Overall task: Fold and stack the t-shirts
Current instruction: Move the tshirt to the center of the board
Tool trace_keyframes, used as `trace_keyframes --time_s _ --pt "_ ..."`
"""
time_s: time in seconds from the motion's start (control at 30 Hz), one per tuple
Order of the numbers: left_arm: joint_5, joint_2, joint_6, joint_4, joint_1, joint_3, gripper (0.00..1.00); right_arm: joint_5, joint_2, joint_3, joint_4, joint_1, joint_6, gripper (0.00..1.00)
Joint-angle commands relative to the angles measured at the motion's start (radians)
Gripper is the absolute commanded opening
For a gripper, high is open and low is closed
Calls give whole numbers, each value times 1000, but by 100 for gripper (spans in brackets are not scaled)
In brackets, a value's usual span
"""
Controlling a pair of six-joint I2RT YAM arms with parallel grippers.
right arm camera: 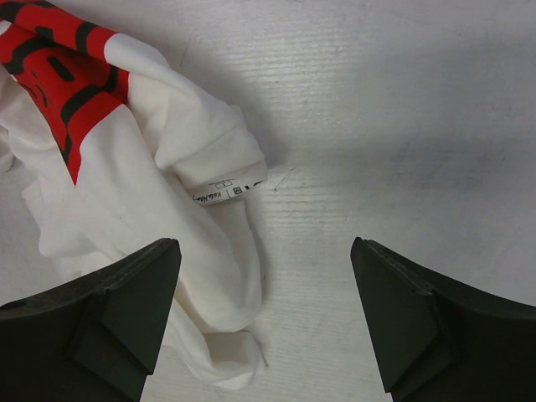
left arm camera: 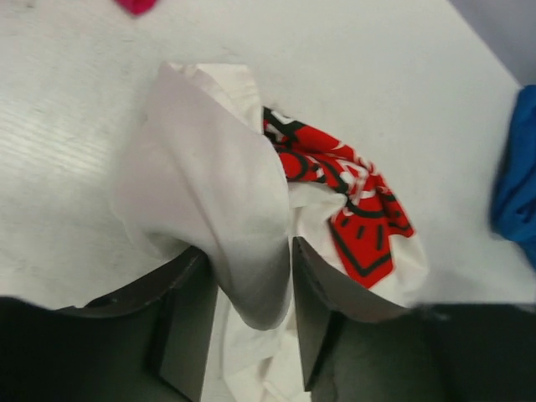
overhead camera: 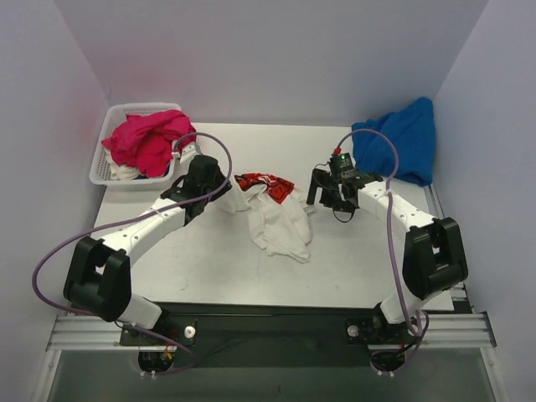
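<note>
Working on the white t-shirt [overhead camera: 280, 222], which lies crumpled mid-table [overhead camera: 201, 260] between the two arms, with its red chest print [overhead camera: 266, 184] bunched at the far end. Left gripper [left arm camera: 249, 260] is raised at the shirt's left edge. A raised fold of white cloth stands between its jaws and touches both. The jaws stand somewhat apart; whether they are clamping or letting go, cannot tell.

Right gripper [right arm camera: 264, 244] is spread wide with nothing in it. It hovers over bare table just beside a rolled edge of the shirt that carries a small label [right arm camera: 222, 191]. Likely placed to take that edge, so both arms can draw the shirt out flat.

Blue t-shirt [overhead camera: 402, 142] is heaped at the far right corner, well apart. Magenta t-shirt [overhead camera: 146, 138] is piled in the white lattice basket [overhead camera: 99, 167], far left.

Judgement: spreading not yet done, no fold made, no stack begun.
</note>
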Motion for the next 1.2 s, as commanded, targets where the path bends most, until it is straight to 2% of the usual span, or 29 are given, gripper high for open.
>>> trace_keyframes --time_s 0.0,0.17,0.37,0.5,0.7,0.87,1.03,1.17 --pt "-129 11 38 -89 -3 23 56 -17 16 42 8 5 -1 86" --pt "-280 19 82 -143 -5 95 71 -24 33 58 13 19 -8 86" --pt "-368 55 148 -163 -3 184 74 -34 59 79 13 37 -11 86" --pt "-364 51 157 -171 3 213 78 -41 68 92 17 50 -14 86" --pt "-391 5 226 -42 15 164 84 -63 117 142 19 71 -17 86" --pt "-326 130 217 0 52 236 81 -75 166 183 19 102 -3 86" --pt "-275 350 226 76 81 349 71 -75 189 190 17 138 -1 85" --pt "-287 474 194 24 104 480 69 -72 195 182 19 151 -1 85"
